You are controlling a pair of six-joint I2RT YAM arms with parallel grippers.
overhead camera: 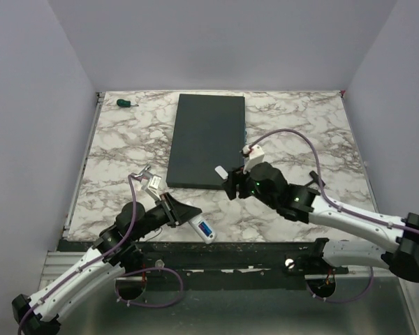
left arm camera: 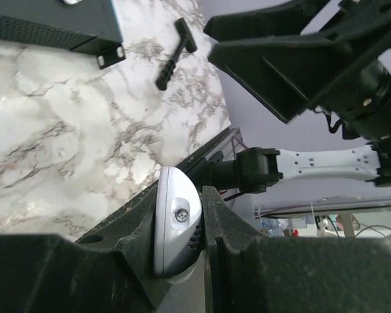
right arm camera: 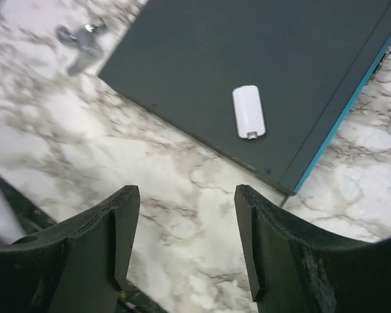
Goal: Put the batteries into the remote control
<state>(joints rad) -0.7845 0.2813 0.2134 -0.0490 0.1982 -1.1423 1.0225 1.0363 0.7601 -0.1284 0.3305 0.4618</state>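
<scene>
The remote control (left arm camera: pixel 176 222) sits half hidden, pinched between left fingers (left arm camera: pixel 111 267); right fingers (right arm camera: pixel 114 248) spread.

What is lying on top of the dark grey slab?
A small white cover piece lies flat on the dark grey slab, near one edge. Nothing else shows on its top. Whatever is beneath the cover piece, or beneath the slab, is covered and cannot be seen.

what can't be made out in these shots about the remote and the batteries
- remote control: the left wrist view shows only its end, clamped in the left gripper; no view shows its battery bay.
- bluish thing: blurred at the right wrist view's top edge and tiny in the top view; cannot tell if it is the batteries.
</scene>
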